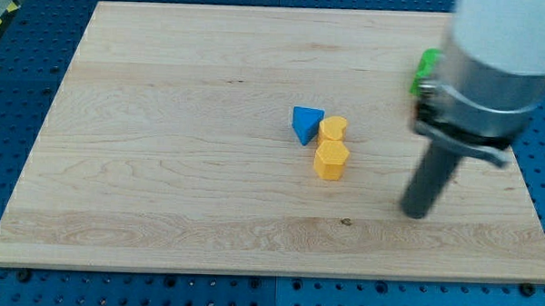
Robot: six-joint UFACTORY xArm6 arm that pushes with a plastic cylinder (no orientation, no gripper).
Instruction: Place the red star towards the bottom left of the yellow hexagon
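Observation:
The yellow hexagon (330,160) lies near the middle of the wooden board (164,122). A yellow heart-shaped block (333,129) touches it just above, and a blue triangle (305,123) sits against that block's left side. My tip (417,212) is moving low over the board to the right of the hexagon and a little lower, apart from it. The red star is not visible; the arm's body hides part of the board at the upper right.
A green block (427,68) shows partly at the view's upper right, half hidden behind the arm's body (494,61). The board's right edge runs close behind the arm. A blue perforated table (20,90) surrounds the board.

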